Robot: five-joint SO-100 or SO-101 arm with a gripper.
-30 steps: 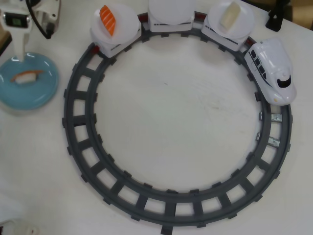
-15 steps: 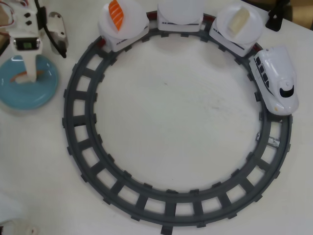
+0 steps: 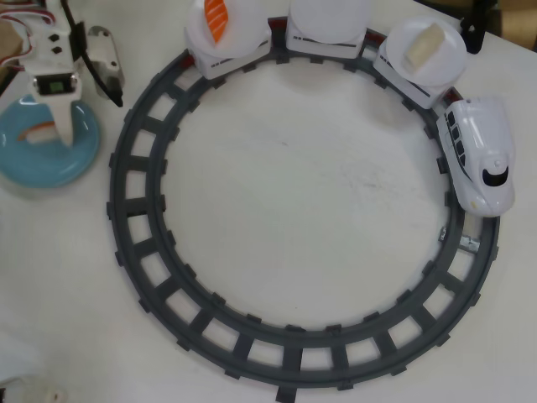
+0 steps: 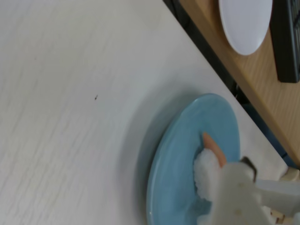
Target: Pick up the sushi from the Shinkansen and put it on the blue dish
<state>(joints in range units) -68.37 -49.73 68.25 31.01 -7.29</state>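
On the white table (image 3: 294, 210), our gripper (image 3: 63, 126) hangs over the blue dish (image 3: 25, 159), beside a striped piece (image 4: 208, 164); we cannot tell its jaws. The sushi (image 3: 422, 48) rides far right, behind the Shinkansen (image 3: 481, 154), so we should lift clear first.

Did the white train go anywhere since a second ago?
Yes. In the overhead view the Shinkansen has rolled clockwise along the grey track, its nose now nearer the small metal clips on the track's right side.

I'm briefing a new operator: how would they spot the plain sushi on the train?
In the overhead view, follow the grey ring track to the white Shinkansen engine at right. The wagon right behind it carries the sushi: a plain cream block, unlike the bright orange piece two wagons back.
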